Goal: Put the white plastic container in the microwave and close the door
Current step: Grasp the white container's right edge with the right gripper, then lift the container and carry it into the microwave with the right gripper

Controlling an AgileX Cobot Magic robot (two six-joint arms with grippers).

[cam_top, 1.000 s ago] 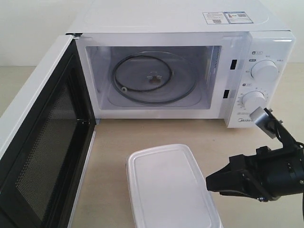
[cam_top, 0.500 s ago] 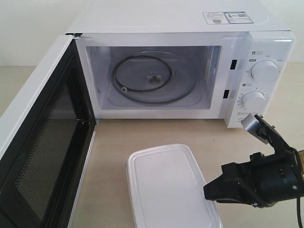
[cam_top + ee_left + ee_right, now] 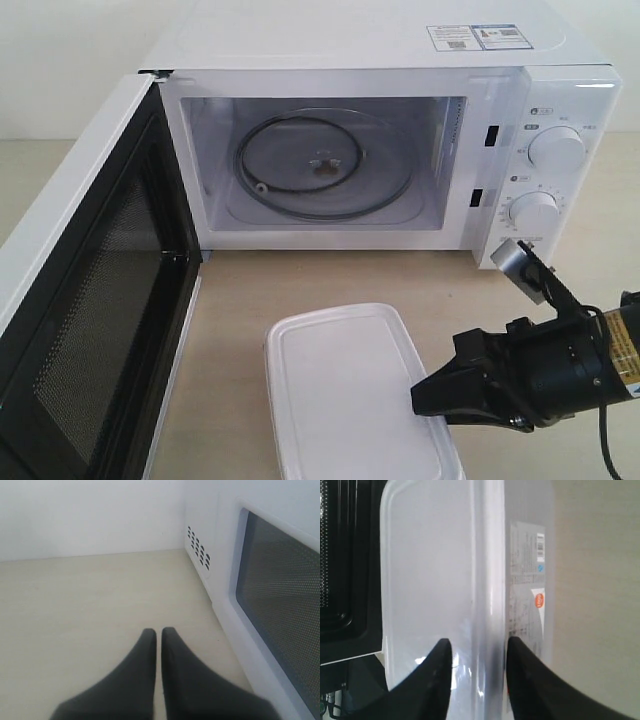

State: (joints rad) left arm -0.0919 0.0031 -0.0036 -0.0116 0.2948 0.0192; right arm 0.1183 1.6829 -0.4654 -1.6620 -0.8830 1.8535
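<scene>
The white plastic container (image 3: 350, 390) lies lid up on the table in front of the microwave (image 3: 350, 45). Its door (image 3: 90, 330) is swung wide open to the left, and the glass turntable (image 3: 325, 165) inside is bare. My right gripper (image 3: 418, 398) is at the container's right edge. In the right wrist view it (image 3: 478, 642) is open, one finger over the lid (image 3: 430, 570) and one beside the labelled side wall (image 3: 538, 600), with the rim between them. My left gripper (image 3: 158, 631) is shut on nothing over the table, near the door's outer window (image 3: 280, 590). It is out of the exterior view.
The open door's black mesh inner face (image 3: 340, 555) stands close to the container's left side. Two dials (image 3: 555, 150) are on the microwave's right panel, just behind the right arm. Beige tabletop (image 3: 240, 290) lies between container and oven.
The right gripper has moved left and lower, from beside the container to its right rim. The container, door and microwave have not moved.
</scene>
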